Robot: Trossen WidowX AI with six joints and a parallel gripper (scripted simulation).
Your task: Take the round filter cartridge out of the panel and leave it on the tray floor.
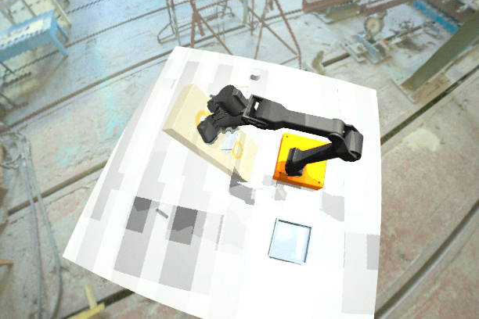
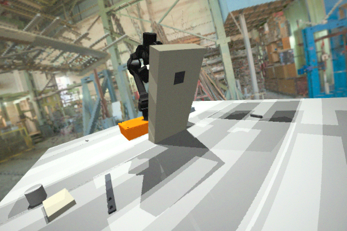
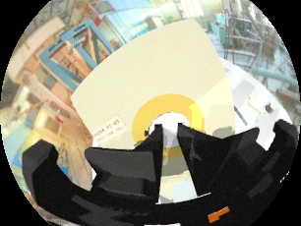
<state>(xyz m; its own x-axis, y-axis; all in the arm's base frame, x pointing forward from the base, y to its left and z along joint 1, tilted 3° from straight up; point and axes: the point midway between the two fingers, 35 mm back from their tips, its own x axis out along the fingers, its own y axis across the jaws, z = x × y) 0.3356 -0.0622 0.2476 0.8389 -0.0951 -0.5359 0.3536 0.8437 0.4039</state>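
The big white table (image 1: 196, 264) is carrying everything here, and the tall beige service panel (image 2: 173, 92) is standing upright on it so its face is meeting the arm head-on. The black arm is reaching out from its orange base (image 1: 299, 163) toward that face. Off to the side, well apart from the panel, the shallow tray (image 1: 289, 241) is waiting for the cartridge, open side up.

The gripper (image 3: 169, 138) is pressing right up against the panel, its fingers nearly together and clamped on something narrow. From the wrist view they are sitting at the centre of the yellow ring (image 3: 146, 116), so I judge they are pinching the filter cartridge (image 3: 171, 121) through its slots, the only purchase a flush face offers. The cartridge itself is looking seated in the panel, though the fingers are hiding most of it.
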